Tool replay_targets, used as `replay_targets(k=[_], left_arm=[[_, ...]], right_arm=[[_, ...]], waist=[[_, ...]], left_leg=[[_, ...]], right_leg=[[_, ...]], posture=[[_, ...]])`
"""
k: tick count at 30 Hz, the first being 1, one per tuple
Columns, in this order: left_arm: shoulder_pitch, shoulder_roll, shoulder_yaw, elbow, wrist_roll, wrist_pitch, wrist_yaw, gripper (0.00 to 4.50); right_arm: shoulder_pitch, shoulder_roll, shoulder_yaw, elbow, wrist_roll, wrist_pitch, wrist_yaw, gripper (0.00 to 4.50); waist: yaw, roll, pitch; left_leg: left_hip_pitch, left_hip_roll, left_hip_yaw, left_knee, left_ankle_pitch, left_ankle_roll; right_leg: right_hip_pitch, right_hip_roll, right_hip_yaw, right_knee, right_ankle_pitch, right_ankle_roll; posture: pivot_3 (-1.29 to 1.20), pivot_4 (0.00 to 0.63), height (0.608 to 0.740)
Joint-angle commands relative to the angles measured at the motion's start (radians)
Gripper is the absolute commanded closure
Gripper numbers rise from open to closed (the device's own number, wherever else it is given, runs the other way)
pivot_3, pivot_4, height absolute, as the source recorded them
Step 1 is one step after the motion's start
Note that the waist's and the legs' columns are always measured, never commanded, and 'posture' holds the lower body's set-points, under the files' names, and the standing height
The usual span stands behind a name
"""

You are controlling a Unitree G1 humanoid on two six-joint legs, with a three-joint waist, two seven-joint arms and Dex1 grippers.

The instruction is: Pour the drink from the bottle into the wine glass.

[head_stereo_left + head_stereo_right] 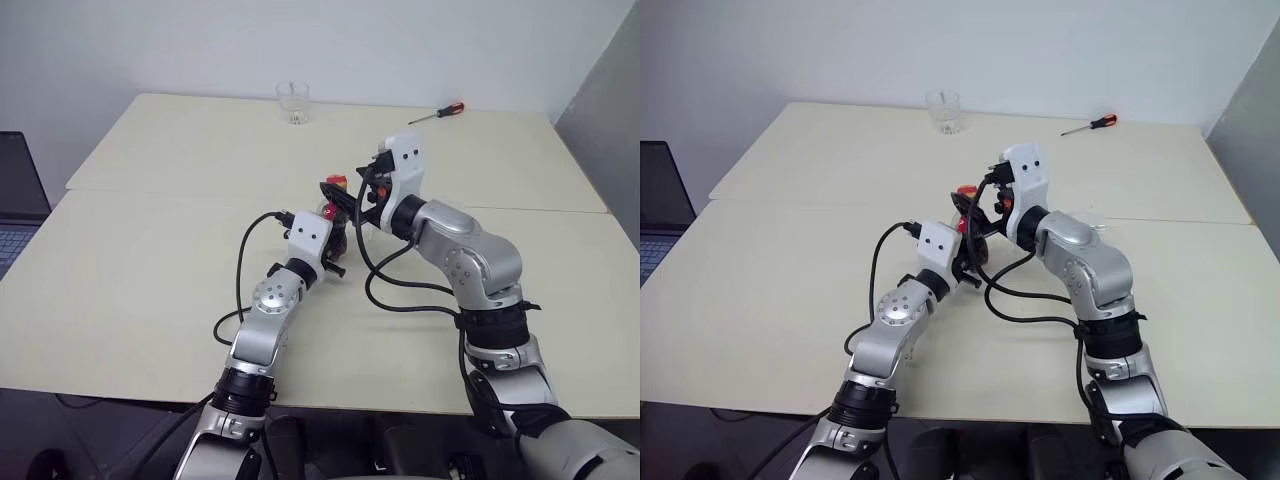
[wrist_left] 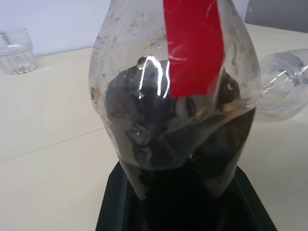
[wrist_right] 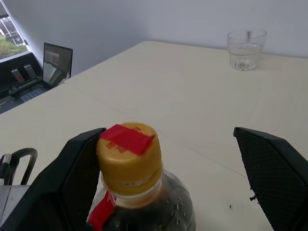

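Left gripper [image 2: 178, 202]: clamping the bottle [image 2: 173, 101] upright on the table [image 1: 150, 260].
Right gripper [image 3: 168, 178]: spreading wide around the bottle's yellow cap [image 3: 129, 156].

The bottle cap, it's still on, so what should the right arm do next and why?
Probably bring the right gripper in to close on the yellow cap and twist it off. Its jaws stand wide open on either side of the cap, the left gripper grips the bottle upright, and the drink cannot pour capped.
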Motion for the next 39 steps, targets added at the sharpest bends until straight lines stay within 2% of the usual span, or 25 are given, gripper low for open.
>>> replay_targets(k=[1,17,24,31,39], left_arm=[[-0.014,-0.003,0.008,-0.056,-0.008,-0.028,0.001,3.78],[-0.032,-0.009,0.006,-0.033,-0.009,-0.039,-0.007,3.78],[-0.034,-0.008,0.007,-0.027,-0.010,-0.044,-0.008,3.78],[-0.031,-0.007,0.008,-0.027,-0.009,-0.049,-0.008,3.78],[-0.027,-0.010,0.002,-0.031,-0.008,-0.051,-0.008,3.78]], right_arm=[[0.006,-0.023,-0.040,-0.064,0.016,0.015,-0.005,0.00],[0.038,-0.085,-0.035,-0.147,0.053,0.061,0.012,0.00],[0.063,-0.123,-0.013,-0.228,0.130,0.097,0.109,0.00],[0.011,-0.078,-0.028,-0.207,0.157,0.103,0.079,0.00],[-0.043,-0.036,-0.005,-0.098,0.101,0.053,0.037,0.00]], waist=[[0.000,0.000,0.000],[0.000,0.000,0.000],[0.000,0.000,0.000],[-0.001,0.000,0.000],[0.000,0.000,0.000]], left_leg=[[0.000,0.000,0.000,0.000,0.000,0.000],[0.000,0.000,0.000,0.000,0.000,0.000],[0.000,0.000,0.000,0.000,0.000,0.000],[0.000,0.000,-0.001,0.001,0.000,0.000],[0.000,0.000,0.000,0.003,0.000,0.000]], right_leg=[[0.000,0.000,0.000,0.000,0.000,0.000],[0.000,0.000,0.000,0.000,0.000,0.000],[0.000,0.000,0.000,0.000,0.000,0.000],[0.001,0.001,0.000,0.000,0.000,0.000],[0.001,0.000,0.000,0.000,0.000,0.001]], posture=[[0.00,0.150,0.740],[0.00,0.150,0.740],[0.00,0.150,0.740],[0.00,0.150,0.740],[0.00,0.150,0.740]])
